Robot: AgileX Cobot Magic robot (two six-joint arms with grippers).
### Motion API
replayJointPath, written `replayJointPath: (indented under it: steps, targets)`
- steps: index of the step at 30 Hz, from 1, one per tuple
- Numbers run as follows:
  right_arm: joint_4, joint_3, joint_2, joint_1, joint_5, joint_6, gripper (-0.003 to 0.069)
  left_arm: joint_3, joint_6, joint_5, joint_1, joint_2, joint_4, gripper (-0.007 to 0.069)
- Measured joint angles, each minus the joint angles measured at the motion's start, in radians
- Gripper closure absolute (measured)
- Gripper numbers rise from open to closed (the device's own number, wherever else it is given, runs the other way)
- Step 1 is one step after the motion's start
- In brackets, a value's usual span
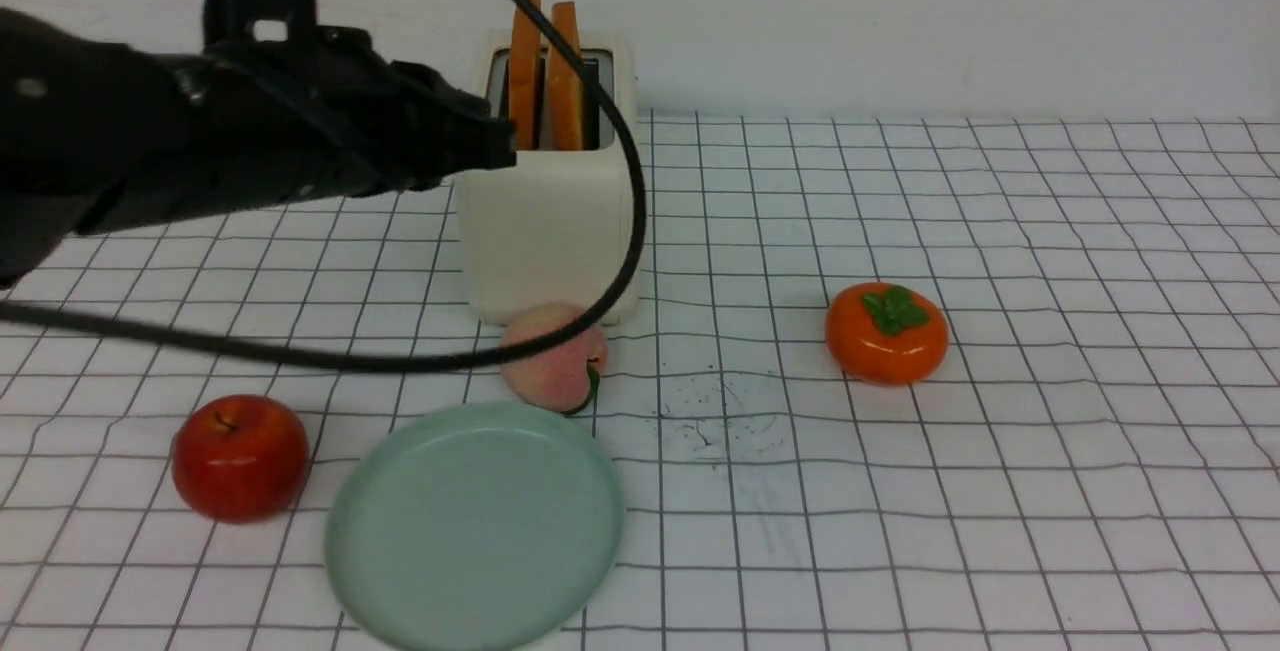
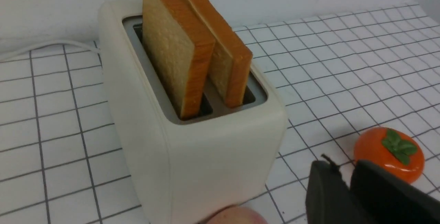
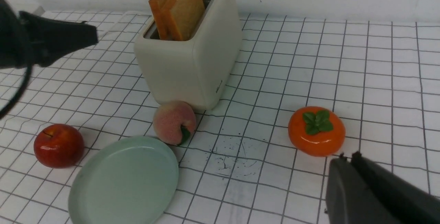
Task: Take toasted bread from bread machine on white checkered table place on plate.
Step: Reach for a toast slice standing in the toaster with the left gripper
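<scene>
Both toast slices stand in the toaster, while the left tool holds neither, its jaws' spread unclear.

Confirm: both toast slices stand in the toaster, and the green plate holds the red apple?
Not quite: the apple sits on the table beside the plate, not on it, as the front view shows. Both toast slices do stand in the toaster.
</scene>
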Motion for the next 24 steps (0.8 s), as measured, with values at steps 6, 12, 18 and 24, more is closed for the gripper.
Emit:
replayJointPath:
  steps: [6,12,18,24]
  targets:
    - [0.001,0.000,0.000,0.000,0.005,0.000,0.0638,-0.121,0.001,-0.070,0.000,0.172,0.000,0.0279]
    - [0.002,0.000,0.000,0.000,-0.002,-0.015,0.0631,-0.213,0.011,-0.167,0.000,0.301,-0.001,0.0226]
    - [0.004,0.000,0.000,0.000,-0.057,-0.026,0.0627,-0.249,0.049,-0.231,0.000,0.353,-0.002,0.0244]
    - [0.004,0.000,0.000,0.000,-0.075,-0.026,0.0624,-0.257,0.049,-0.300,0.000,0.389,-0.005,0.0269]
